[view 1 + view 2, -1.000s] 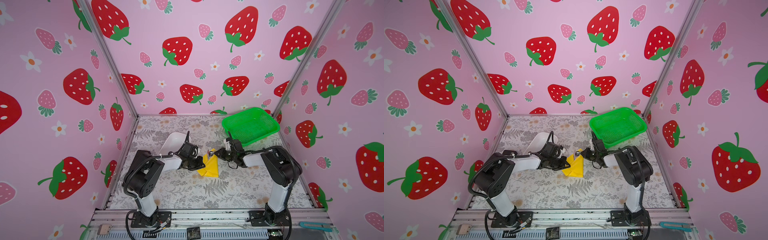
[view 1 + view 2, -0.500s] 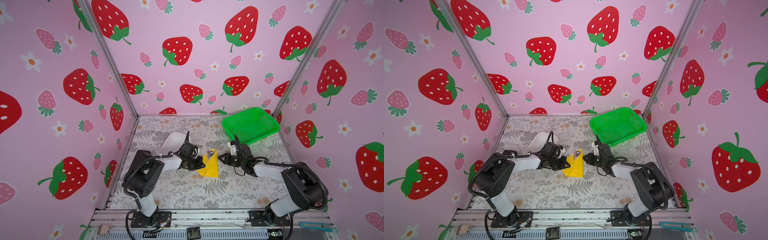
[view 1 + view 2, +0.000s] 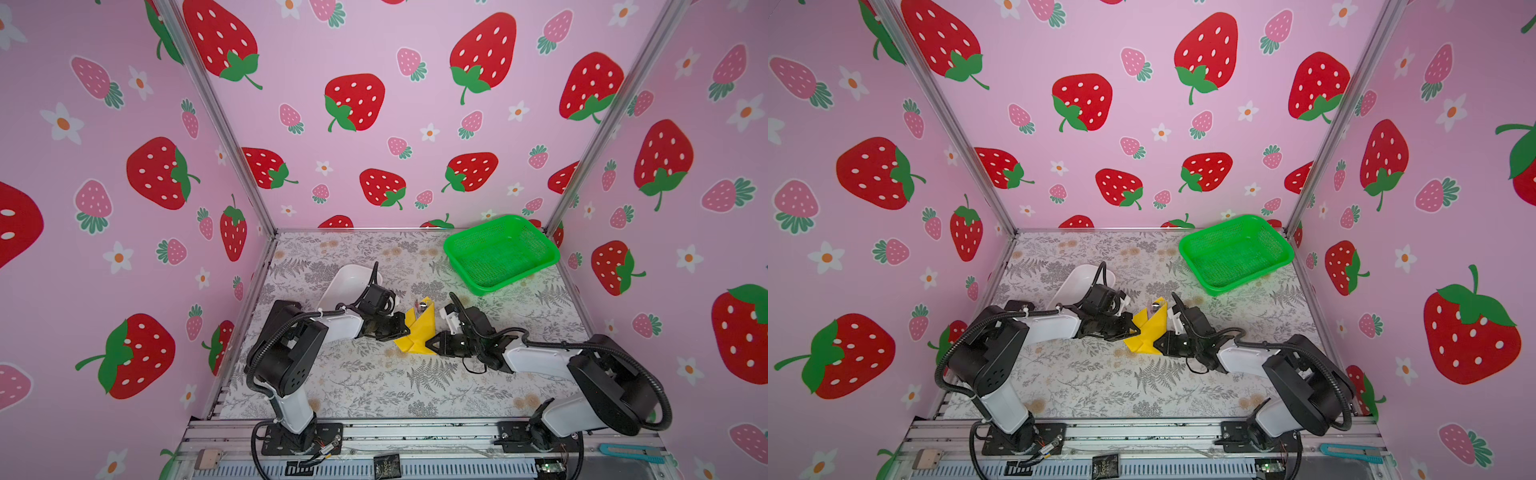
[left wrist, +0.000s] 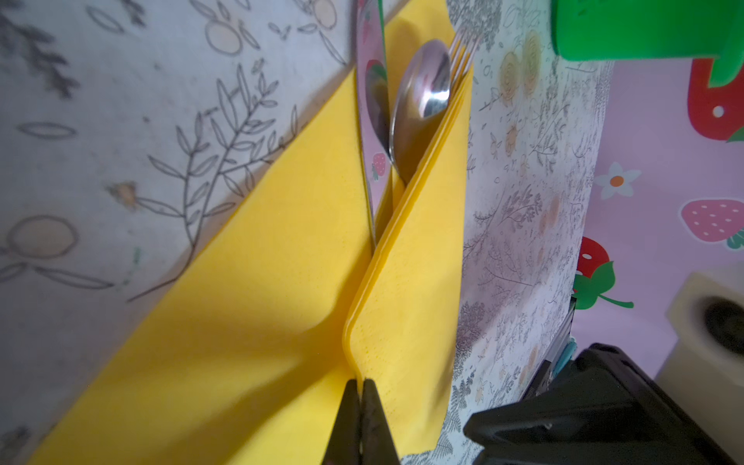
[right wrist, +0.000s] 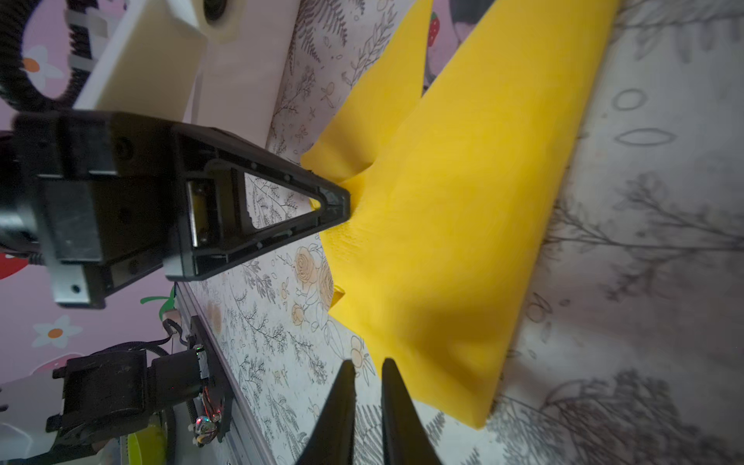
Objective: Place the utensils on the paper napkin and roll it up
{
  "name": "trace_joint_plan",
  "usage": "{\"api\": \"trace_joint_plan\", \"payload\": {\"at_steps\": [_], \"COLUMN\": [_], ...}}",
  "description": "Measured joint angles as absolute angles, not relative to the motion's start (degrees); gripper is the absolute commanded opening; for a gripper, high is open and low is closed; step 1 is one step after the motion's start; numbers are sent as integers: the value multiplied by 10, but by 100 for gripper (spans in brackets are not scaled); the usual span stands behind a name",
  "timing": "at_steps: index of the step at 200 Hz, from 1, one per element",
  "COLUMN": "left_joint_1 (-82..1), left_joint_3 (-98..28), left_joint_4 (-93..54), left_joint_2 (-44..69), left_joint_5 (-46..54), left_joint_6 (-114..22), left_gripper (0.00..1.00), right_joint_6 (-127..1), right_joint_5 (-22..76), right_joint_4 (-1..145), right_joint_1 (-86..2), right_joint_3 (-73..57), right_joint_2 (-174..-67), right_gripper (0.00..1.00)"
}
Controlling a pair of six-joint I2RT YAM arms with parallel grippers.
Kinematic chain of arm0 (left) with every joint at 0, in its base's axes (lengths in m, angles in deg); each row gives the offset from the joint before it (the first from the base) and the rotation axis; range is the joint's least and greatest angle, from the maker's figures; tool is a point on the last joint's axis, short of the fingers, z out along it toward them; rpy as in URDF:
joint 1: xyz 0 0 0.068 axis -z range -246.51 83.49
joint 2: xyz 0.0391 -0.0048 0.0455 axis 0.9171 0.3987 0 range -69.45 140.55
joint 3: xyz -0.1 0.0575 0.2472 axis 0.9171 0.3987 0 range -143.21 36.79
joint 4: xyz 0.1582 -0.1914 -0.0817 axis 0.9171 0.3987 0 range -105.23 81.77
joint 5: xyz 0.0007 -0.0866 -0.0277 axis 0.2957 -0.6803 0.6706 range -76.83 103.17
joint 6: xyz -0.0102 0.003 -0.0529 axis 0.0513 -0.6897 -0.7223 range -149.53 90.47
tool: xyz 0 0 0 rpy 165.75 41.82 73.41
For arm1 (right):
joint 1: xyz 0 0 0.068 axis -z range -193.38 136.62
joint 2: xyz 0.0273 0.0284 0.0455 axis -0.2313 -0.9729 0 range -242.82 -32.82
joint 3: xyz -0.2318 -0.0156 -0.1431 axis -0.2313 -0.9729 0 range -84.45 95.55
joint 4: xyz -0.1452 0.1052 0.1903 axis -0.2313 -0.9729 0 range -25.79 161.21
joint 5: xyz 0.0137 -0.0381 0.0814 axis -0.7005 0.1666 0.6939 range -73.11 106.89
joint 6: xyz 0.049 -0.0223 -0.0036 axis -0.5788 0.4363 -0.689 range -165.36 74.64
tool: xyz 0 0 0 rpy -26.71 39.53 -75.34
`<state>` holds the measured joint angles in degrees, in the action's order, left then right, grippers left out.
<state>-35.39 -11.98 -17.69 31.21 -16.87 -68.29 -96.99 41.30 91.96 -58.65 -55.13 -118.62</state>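
Napkin (image 3: 417,334) lies mid-table, folded over 3 utensils (image 4: 420,100) whose heads poke out: you have placing done, rolling barely begun. Your left gripper (image 4: 360,382) clamps its fold. Your right gripper (image 5: 367,362), jaws barely apart, grips nothing beside its corner.

Lab test booth: strawberry-print walls (image 3: 374,62), aluminium base rail (image 3: 415,433).

The paper napkin (image 3: 417,332) is coloured plain yellow, the basket (image 3: 461,272) green. The table (image 3: 374,386) is printed with grey ferns and tan blossoms; the walls (image 3: 395,41) are patterned with red strawberries on pink.
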Motion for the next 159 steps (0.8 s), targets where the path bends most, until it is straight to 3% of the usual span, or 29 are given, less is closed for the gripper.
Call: {"api": "trace_joint_plan", "payload": {"at_steps": [75,159], "left_joint_1": [-354,-355], "left_joint_3": [-120,-120], "left_joint_4": [-177,-177], "left_joint_2": [312,312], "left_joint_5": [-169,-169], "left_joint_6": [-683,-683], "left_gripper": [0,0], "right_joint_6": [-978,-980], "right_joint_5": [412,425], "right_joint_4": [928,939], "right_joint_1": [-591,-593], "right_joint_3": [-544,-543], "right_joint_2": [-1245,-1227], "right_gripper": [15,16]}}
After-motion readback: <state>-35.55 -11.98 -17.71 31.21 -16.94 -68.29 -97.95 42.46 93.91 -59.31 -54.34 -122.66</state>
